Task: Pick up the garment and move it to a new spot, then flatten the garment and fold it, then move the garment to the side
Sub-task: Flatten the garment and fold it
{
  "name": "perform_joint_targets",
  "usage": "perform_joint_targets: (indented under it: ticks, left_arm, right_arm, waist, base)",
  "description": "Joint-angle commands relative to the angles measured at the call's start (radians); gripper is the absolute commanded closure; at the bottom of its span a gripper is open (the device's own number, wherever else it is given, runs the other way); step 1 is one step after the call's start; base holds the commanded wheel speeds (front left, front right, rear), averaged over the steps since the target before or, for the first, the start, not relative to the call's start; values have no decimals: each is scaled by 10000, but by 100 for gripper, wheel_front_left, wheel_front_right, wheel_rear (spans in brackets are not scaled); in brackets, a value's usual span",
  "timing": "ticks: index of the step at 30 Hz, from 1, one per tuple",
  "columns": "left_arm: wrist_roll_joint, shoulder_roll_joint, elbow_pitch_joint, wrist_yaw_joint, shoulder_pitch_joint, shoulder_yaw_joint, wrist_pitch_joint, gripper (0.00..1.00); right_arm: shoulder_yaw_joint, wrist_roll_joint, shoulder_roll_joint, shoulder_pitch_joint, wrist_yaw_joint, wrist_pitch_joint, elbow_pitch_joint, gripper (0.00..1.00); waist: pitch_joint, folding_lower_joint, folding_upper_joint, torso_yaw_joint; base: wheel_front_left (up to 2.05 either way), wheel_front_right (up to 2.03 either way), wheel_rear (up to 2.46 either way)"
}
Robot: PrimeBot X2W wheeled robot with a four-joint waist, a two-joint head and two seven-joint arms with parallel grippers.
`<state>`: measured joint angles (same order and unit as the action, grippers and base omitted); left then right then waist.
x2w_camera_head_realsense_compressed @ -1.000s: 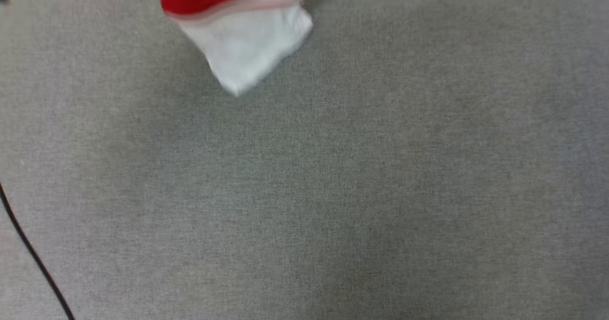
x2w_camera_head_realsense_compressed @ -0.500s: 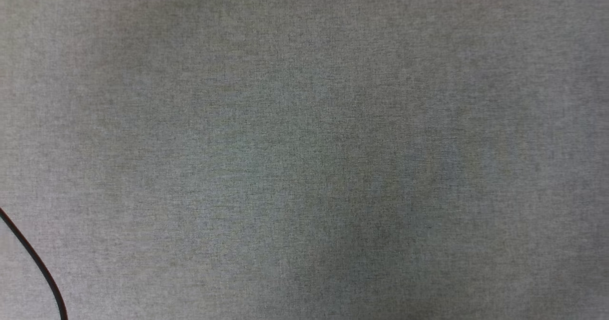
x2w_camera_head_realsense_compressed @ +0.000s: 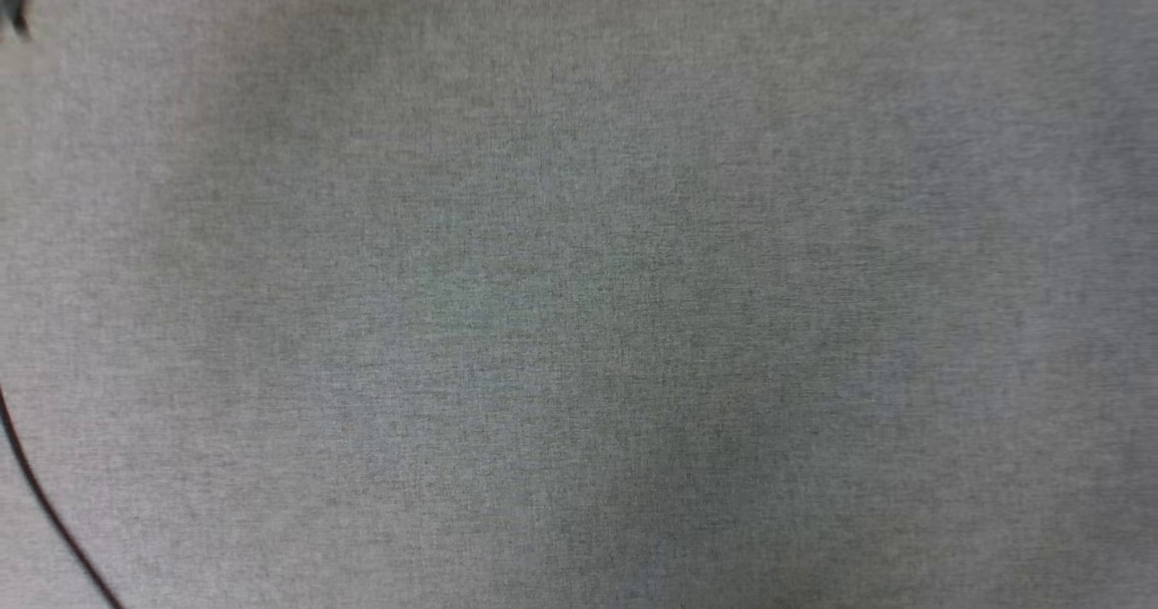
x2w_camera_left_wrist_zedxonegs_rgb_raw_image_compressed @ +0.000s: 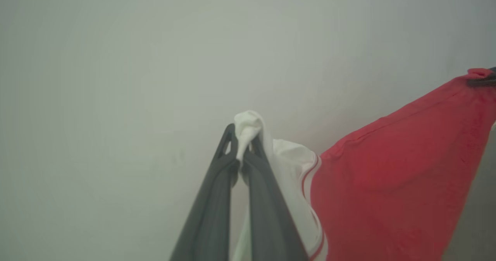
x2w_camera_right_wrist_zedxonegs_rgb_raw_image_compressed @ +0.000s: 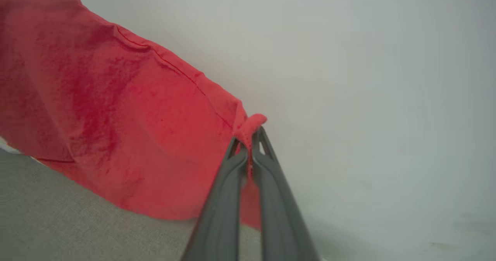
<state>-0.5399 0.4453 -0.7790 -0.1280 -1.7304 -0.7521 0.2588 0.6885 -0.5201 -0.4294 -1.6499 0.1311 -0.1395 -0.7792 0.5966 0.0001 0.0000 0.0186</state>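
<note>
The left claw is clamped shut on a bunched tip of the white sleeve. The right claw is clamped shut on a red corner of the shirt. The shirt hangs stretched between the 2 claws, in front of a pale wall. Whether its lower edge touches the grey tabletop cannot be told.

Change: 1 second ago the sleeve and red body sat at the top edge of the head view, and they have since passed out of it. The cable also shifts there.

Judgement: the lift is done and the carry is under way. Laying down, flattening and folding remain.
</note>
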Motion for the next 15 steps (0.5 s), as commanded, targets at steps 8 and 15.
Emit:
perform_joint_targets:
  ticks: [8,15]
  left_arm:
    - [-306,372,1077,43,3028,156,71,100]
    - [-426,715,2806,830,6612,389,63,100]
  right_arm:
    - [1513,-958,-368,2147,-7,526,200,100]
    - [2604,-1849,-955,4359,-7,970,840,100]
  waist:
    - [-1001,-1,0,28]
    - [-2126,-1,0,37]
  base:
    - [0,0,0]
    - [0,0,0]
